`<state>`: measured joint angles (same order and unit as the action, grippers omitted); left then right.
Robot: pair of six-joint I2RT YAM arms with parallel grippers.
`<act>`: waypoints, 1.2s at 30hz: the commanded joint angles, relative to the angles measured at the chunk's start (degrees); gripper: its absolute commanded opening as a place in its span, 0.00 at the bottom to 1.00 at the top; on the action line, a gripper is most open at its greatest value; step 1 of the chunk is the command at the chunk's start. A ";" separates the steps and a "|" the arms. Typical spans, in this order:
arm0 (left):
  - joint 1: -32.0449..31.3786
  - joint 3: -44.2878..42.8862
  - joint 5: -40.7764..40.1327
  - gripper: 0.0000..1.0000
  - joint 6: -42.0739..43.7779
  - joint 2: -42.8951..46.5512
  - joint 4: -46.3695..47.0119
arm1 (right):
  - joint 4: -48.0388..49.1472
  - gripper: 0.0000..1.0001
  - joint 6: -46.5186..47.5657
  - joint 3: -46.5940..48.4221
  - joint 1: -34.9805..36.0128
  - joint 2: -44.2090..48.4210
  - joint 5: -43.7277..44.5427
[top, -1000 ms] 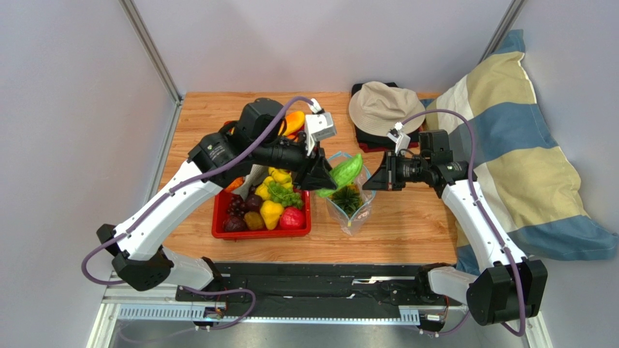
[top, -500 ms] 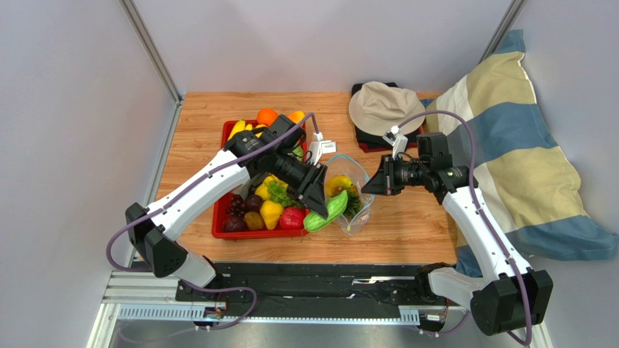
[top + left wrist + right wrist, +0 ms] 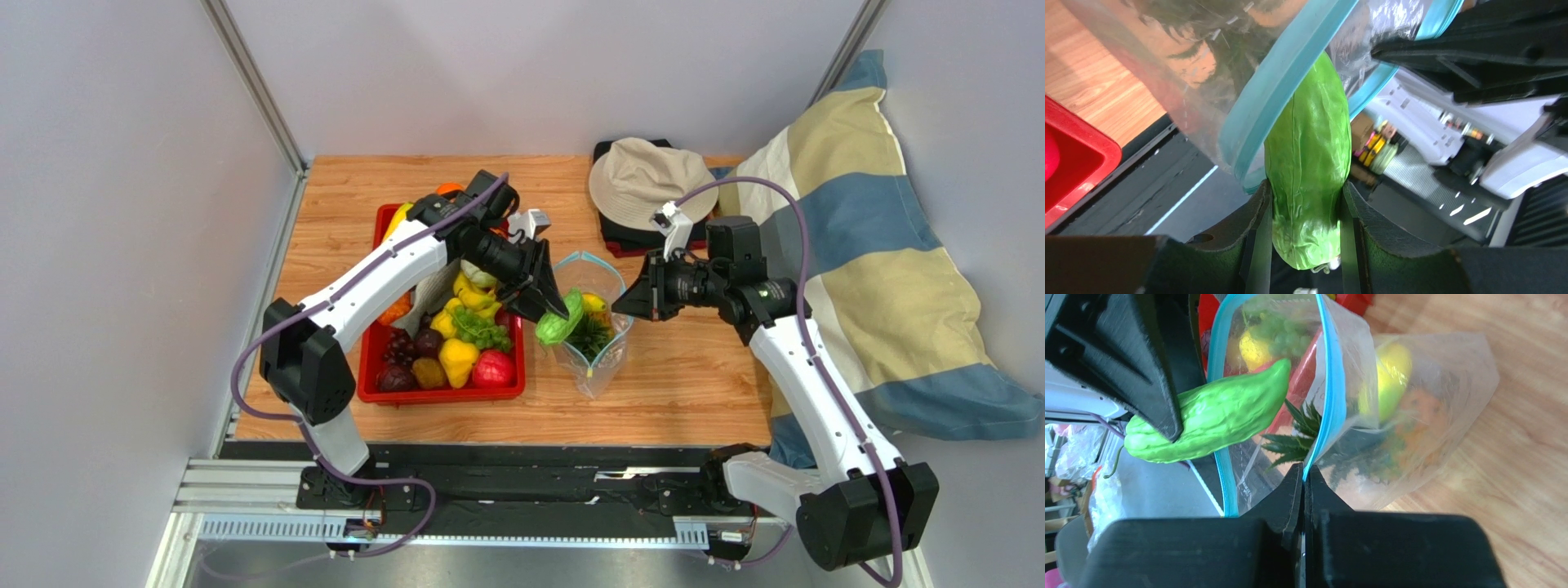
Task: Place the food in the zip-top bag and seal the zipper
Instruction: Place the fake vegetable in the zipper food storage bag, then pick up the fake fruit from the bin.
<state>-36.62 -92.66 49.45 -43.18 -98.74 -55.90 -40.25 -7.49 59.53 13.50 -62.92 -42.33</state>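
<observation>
Over at the left, a red tray [image 3: 368, 390] is sitting on the counter [image 3: 687, 380], heaped with toy fruit [image 3: 460, 355]. Just beside it, the left tool [image 3: 552, 316] is pinching a green cucumber [image 3: 558, 328] by its blunt end. The cucumber's tip is poking into the open mouth of the zip-top bag [image 3: 597, 365], between the two halves of the blue-green zipper [image 3: 1330, 386]. A yellow lemon [image 3: 1392, 376] and a leafy pineapple [image 3: 1413, 425] are lying inside the bag. On the right, the right tool [image 3: 628, 303] is nipping the zipper's right-hand side, its fingers pressed together on the strip.

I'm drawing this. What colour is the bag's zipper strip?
The zipper is blue-green, clearest in the right wrist view.
</observation>
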 commanded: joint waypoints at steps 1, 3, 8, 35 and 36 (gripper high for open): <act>0.76 -5.94 -3.04 0.13 -10.78 -0.31 3.25 | 3.42 0.00 0.19 3.58 0.57 -0.45 1.02; 0.76 -6.30 -4.36 0.17 -14.45 -1.37 4.13 | 3.51 0.00 0.28 3.58 0.83 -0.80 0.93; 0.50 -6.92 -6.91 0.23 -19.74 -3.30 4.22 | 3.95 0.00 0.28 4.28 1.09 -1.77 0.75; 5.77 4.50 -22.14 0.99 36.56 26.75 30.32 | 0.17 0.00 4.06 7.53 -0.93 -4.23 -4.52; 5.68 4.60 -17.33 0.99 41.89 27.10 27.28 | 0.26 0.00 4.32 7.62 -0.84 -4.58 -4.61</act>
<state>-30.85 -91.39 24.60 -34.79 -75.90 -33.52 -40.49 -5.80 64.60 12.88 -66.54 -44.25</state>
